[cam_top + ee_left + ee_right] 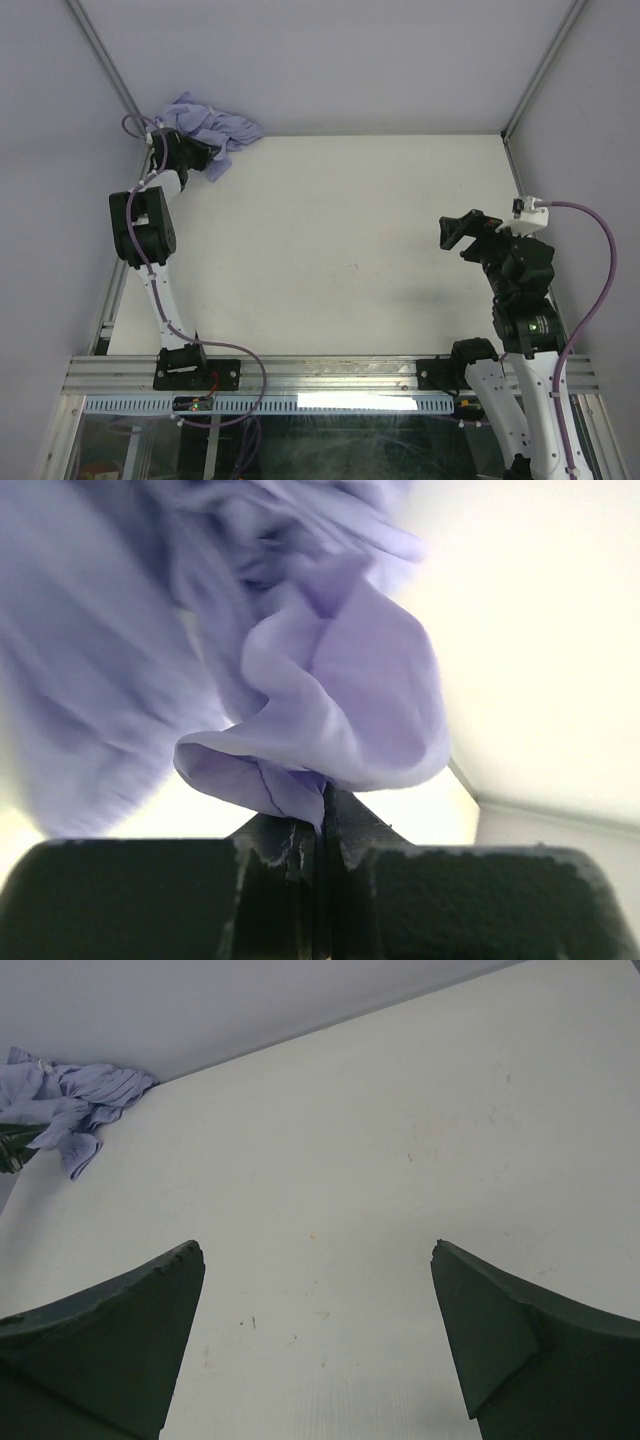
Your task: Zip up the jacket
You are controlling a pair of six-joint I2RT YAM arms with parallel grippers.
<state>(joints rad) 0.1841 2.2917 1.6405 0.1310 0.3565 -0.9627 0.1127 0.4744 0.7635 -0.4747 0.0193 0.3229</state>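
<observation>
The jacket [212,126] is a crumpled lavender bundle in the far left corner of the table, against the wall. My left gripper [203,155] is at its near edge, shut on a fold of the fabric [330,710]; the left wrist view shows the cloth pinched between the closed black fingers [290,845]. No zipper shows. My right gripper [452,230] is open and empty over the right side of the table, far from the jacket, which shows small at the left of the right wrist view [75,1110].
White walls and metal frame posts [105,70] close in the far left corner around the jacket. The table's white surface [350,240] stretches between the arms. The aluminium rail [320,372] with the arm bases runs along the near edge.
</observation>
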